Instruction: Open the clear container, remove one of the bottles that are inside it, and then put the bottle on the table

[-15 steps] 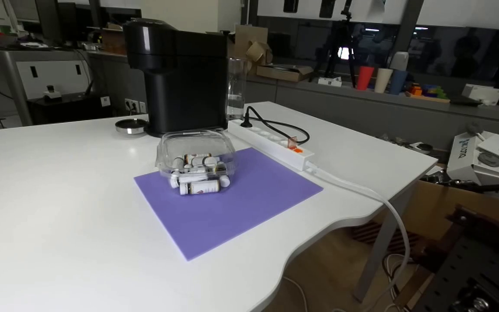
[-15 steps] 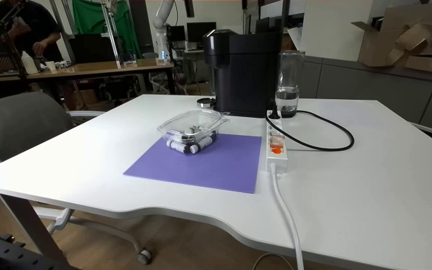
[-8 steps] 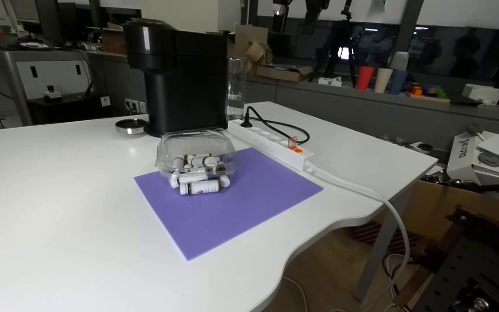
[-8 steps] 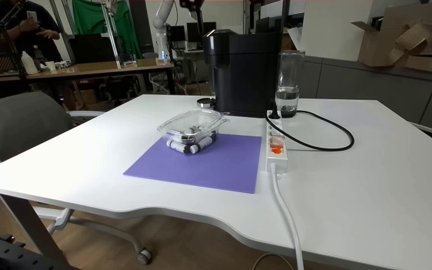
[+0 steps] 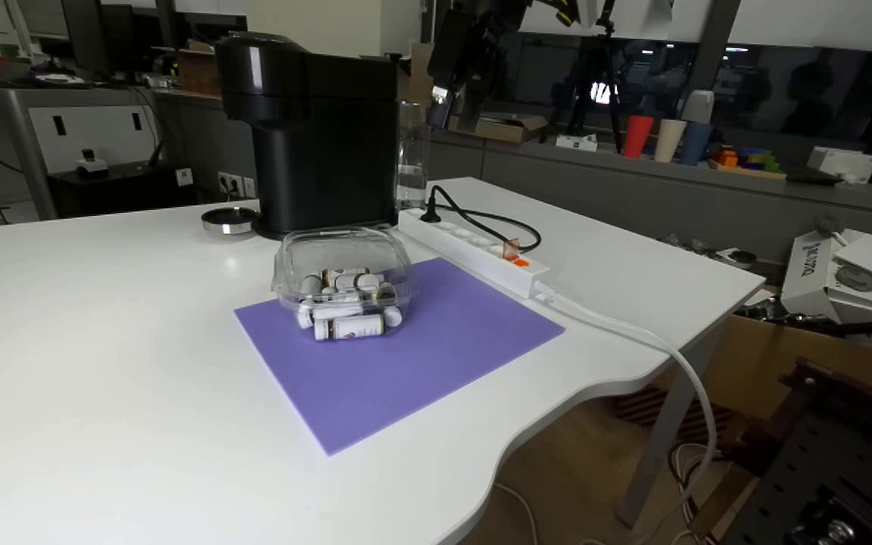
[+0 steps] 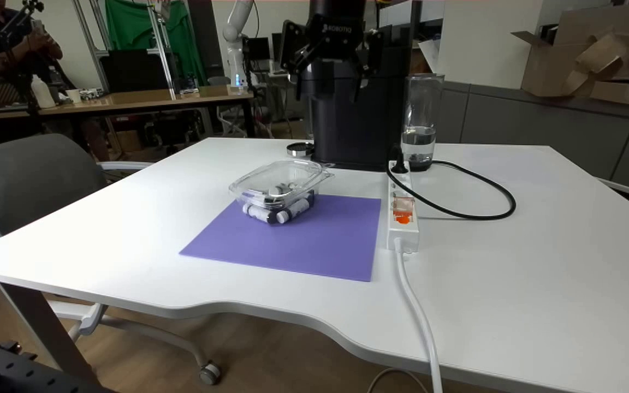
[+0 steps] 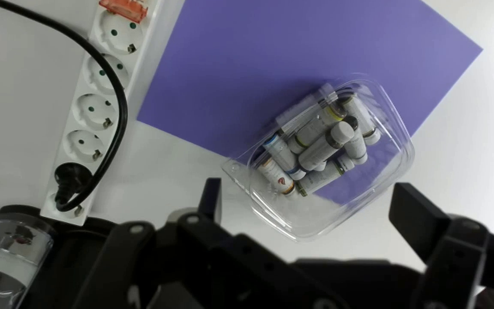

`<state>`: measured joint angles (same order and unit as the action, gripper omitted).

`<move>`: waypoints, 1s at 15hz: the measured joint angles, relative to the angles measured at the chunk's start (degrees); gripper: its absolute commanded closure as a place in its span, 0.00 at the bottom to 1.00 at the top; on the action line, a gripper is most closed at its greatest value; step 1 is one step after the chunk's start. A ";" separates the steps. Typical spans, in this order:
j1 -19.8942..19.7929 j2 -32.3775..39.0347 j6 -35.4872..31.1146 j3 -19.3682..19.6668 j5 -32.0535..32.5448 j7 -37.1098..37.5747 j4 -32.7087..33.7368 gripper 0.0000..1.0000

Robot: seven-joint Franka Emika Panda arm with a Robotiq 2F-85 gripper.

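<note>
- The gripper [image 6: 328, 95] is seen released: its fingers [image 7: 416, 221] are spread wide and nothing is held between them.
- The clear container [image 7: 315, 219] is placed below the gripper, well apart from it; in the wrist view it is framed between and beyond the fingertips, across an edge of the purple mat [image 7: 238, 60].
- The lid [image 6: 271, 174] appears to be down over the bottles [image 7: 317, 148]; whether it is latched cannot be told.
- Thin, springy, light plastic is to be expected, easily buckled by a hard pinch or pushed along the table [image 7: 174, 167].
- The corner tab [image 7: 235, 168], on the side of the finger nearer the power strip [image 7: 94, 111], is judged the best hold; from there the lid might be peeled up gently.
- The bottles, heaped loosely beneath the gripper, look stiff, light and smooth; rolling is to be feared if the container is tipped.
- A bottle is best pinched across its narrow body, the uppermost being least hemmed in, and set down softly on the table below.
</note>
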<state>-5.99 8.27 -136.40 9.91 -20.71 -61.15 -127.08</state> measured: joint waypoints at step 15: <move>-4.81 14.48 -1.90 -4.69 0.52 0.83 9.49 0.00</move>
<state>-10.80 22.75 -138.30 5.22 -20.19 -60.32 -117.60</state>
